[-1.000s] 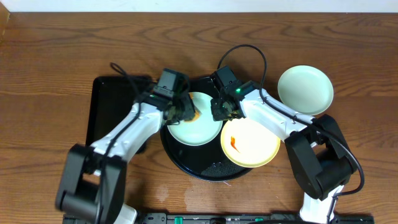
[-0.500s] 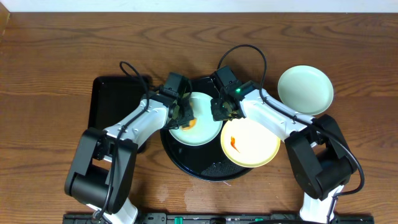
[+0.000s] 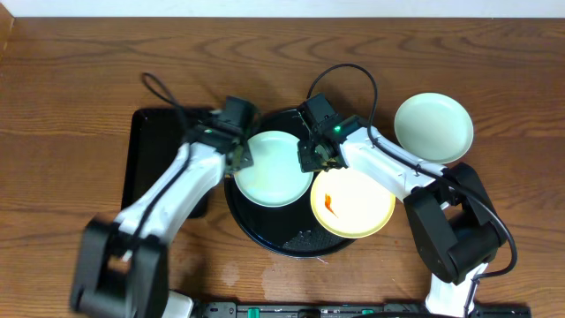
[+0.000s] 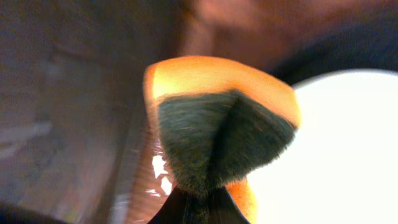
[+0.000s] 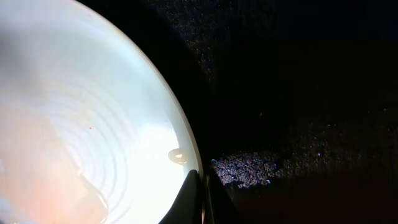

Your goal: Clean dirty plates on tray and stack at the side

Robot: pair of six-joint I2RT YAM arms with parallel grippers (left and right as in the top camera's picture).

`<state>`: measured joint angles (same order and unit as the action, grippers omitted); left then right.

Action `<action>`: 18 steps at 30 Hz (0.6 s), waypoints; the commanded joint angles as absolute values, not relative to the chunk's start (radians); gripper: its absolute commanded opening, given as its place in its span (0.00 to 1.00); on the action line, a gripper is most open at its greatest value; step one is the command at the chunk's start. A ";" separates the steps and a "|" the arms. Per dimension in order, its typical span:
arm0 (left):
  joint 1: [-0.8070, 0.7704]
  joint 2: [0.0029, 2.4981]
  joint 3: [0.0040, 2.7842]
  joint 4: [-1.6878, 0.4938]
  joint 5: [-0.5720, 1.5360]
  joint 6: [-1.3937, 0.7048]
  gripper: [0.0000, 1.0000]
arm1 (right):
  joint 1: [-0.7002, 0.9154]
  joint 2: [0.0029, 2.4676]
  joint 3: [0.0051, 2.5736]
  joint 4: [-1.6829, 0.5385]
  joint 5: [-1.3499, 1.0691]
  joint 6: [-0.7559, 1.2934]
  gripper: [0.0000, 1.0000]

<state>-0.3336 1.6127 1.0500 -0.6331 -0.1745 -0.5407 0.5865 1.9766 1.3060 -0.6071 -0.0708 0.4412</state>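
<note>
Where the right gripper (image 3: 312, 162) pinches its rim sits a mint plate (image 3: 275, 172), face looking clean, on the round tray (image 3: 261, 221). Left gripper (image 3: 239, 156) is at the plate's opposite edge, clamped on an orange sponge (image 4: 217, 134) with a dark scrub face. Yellow plate (image 3: 364, 210) with an orange smear lies just beside the right gripper, overhanging the tray rim. Second mint plate (image 3: 433, 128) is farther right, on the wood table (image 3: 88, 62). Rectangular tray (image 3: 150, 168) lies just outside the left gripper.
</note>
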 commanded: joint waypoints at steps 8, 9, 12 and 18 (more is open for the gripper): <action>-0.212 1.229 1.092 -0.767 -0.398 -0.524 0.08 | 0.587 1.888 1.365 -0.609 -0.026 0.389 0.01; -0.191 1.211 1.092 -0.784 -0.398 -0.525 0.08 | 0.589 1.867 1.375 -0.609 -0.013 0.367 0.01; -0.127 1.179 1.092 -0.831 -0.389 -0.537 0.08 | 0.603 1.803 1.398 -0.610 0.096 0.308 0.01; -0.036 1.182 1.090 -0.852 -0.310 -0.535 0.08 | 0.645 1.670 1.407 -0.623 0.262 0.209 0.01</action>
